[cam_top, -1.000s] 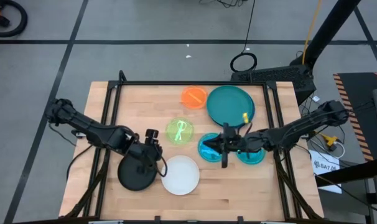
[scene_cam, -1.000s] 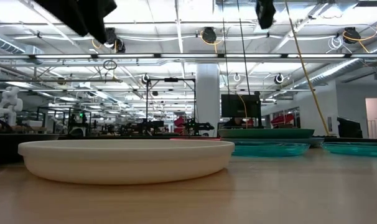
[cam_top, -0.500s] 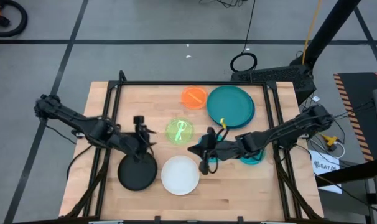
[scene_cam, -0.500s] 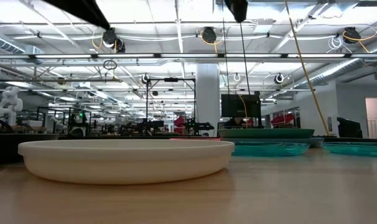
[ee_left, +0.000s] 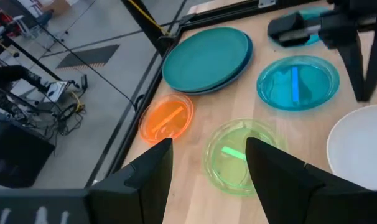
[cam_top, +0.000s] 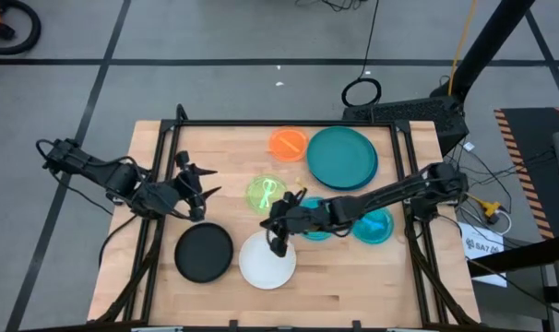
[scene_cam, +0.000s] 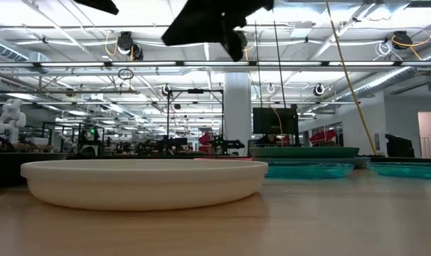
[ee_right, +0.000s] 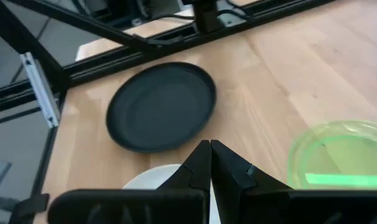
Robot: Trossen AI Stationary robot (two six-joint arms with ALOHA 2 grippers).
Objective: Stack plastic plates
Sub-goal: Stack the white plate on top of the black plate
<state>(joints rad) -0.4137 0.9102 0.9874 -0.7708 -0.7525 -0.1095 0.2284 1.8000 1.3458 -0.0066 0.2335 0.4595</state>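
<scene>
The white plate [cam_top: 267,262] lies near the table's near edge, the black plate [cam_top: 204,252] to its left. Farther back lie the lime green plate [cam_top: 267,194], the orange plate [cam_top: 287,143] and the large dark teal plate [cam_top: 341,157], which rests on a blue one. Two cyan plates [cam_top: 315,231] [cam_top: 373,226] sit on the right; my right arm covers part of the first. My right gripper [ee_right: 210,158] is shut and hovers over the white plate's far rim [cam_top: 278,242]. My left gripper [ee_left: 207,162] is open, raised left of the green plate [cam_top: 192,180].
A black metal frame [cam_top: 169,138] runs along the table's left, far and right sides. My right arm [cam_top: 390,195] stretches well above the cyan plates. Bare wood shows at the near right corner [cam_top: 372,286] and the far left [cam_top: 215,148].
My right gripper has swept from above the cyan plates toward the table's left and near edge, ending over the white plate's far rim. My left gripper has drawn back from above the black plate toward the far left and risen. The plates have stayed in place.
</scene>
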